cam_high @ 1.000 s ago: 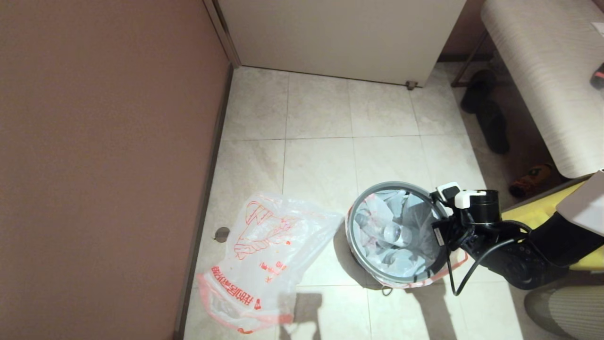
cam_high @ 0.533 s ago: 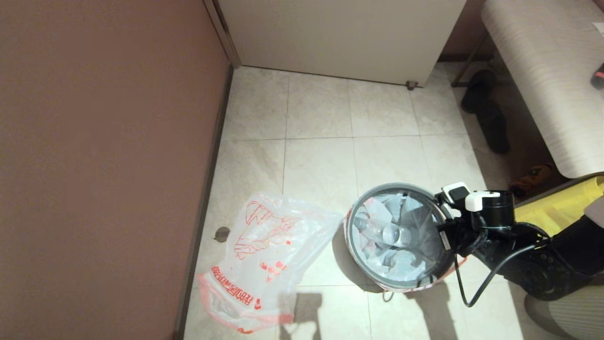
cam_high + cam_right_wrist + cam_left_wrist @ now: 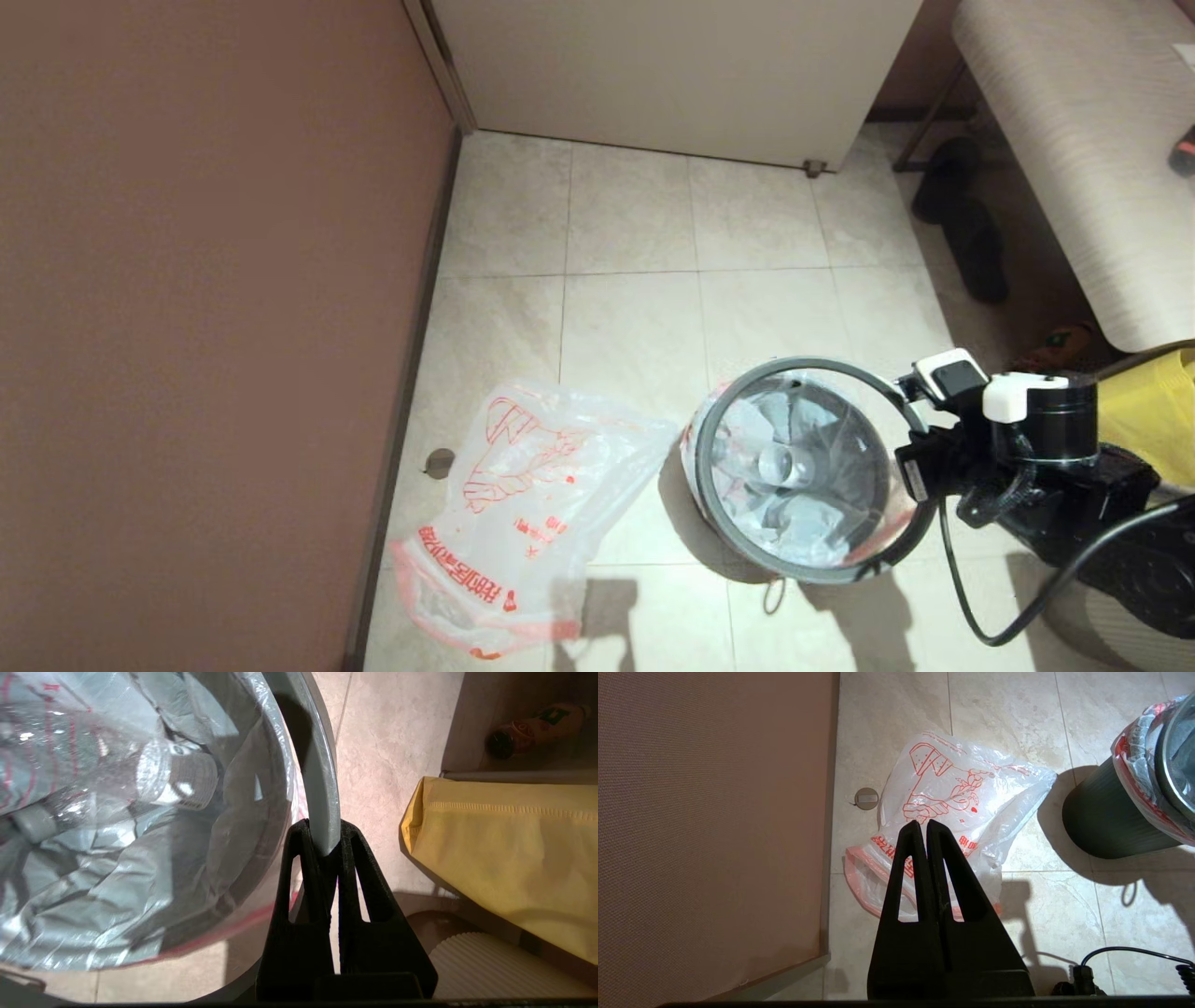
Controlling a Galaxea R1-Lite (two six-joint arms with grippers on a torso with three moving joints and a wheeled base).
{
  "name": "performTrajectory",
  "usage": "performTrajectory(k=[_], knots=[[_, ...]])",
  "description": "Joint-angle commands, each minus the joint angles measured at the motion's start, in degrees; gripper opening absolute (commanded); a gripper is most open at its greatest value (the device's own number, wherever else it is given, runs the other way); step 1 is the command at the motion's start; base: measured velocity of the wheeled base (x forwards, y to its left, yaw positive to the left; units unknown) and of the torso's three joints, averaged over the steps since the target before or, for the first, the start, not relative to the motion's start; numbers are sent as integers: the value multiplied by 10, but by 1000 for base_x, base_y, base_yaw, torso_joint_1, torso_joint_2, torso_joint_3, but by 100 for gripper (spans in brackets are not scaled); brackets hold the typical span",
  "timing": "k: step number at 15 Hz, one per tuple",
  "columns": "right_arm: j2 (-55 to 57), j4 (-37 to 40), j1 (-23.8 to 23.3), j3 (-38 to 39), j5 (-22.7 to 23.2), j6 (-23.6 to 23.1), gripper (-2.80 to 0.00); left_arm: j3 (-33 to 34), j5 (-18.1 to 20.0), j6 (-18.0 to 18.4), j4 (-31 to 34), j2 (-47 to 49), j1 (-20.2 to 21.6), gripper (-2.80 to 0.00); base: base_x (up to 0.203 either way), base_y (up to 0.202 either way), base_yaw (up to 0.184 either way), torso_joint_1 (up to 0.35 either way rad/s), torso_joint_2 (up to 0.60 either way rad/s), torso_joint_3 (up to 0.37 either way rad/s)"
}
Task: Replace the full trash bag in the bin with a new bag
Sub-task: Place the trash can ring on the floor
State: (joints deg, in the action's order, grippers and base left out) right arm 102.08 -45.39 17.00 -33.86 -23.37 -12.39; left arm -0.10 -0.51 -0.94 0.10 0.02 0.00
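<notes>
The bin [image 3: 1101,816] stands on the tiled floor with the full trash bag [image 3: 794,467] inside it, its pink hem folded over the rim. My right gripper [image 3: 920,457] is shut on the thin grey hoop [image 3: 812,361] at its right side and holds it tilted above the bin's mouth. In the right wrist view the hoop [image 3: 317,774] sits pinched between the fingertips of that gripper [image 3: 322,830]. The new bag [image 3: 523,504], with red print, lies flat on the floor left of the bin. My left gripper [image 3: 923,822] hangs shut and empty above the new bag [image 3: 966,788].
A brown wall [image 3: 187,327] runs along the left, close to the new bag. A yellow fabric bag [image 3: 1144,401] lies right of the bin. A padded bench [image 3: 1083,140] with dark slippers [image 3: 962,224] under it is at the back right. A floor drain [image 3: 439,462] sits by the wall.
My right gripper has moved right and up with the grey hoop, which has come off the bin's rim. The bin and the new bag stay put.
</notes>
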Motion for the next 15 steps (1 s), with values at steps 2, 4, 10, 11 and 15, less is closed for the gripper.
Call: performTrajectory(k=[2, 4, 10, 11, 15], knots=[[-95, 25, 27, 32, -1, 15, -280, 0, 0, 0, 0, 0, 0, -280, 0, 0, 0, 0, 0, 0], [-152, 80, 37, 35, -2, 41, -280, 0, 0, 0, 0, 0, 0, -280, 0, 0, 0, 0, 0, 0], [-245, 218, -10, 31, 2, 80, -280, 0, 0, 0, 0, 0, 0, -280, 0, 0, 0, 0, 0, 0], [-245, 221, -38, 29, 2, 79, -280, 0, 0, 0, 0, 0, 0, -280, 0, 0, 0, 0, 0, 0], [-237, 249, -142, 0, 16, 77, -280, 0, 0, 0, 0, 0, 0, -280, 0, 0, 0, 0, 0, 0]])
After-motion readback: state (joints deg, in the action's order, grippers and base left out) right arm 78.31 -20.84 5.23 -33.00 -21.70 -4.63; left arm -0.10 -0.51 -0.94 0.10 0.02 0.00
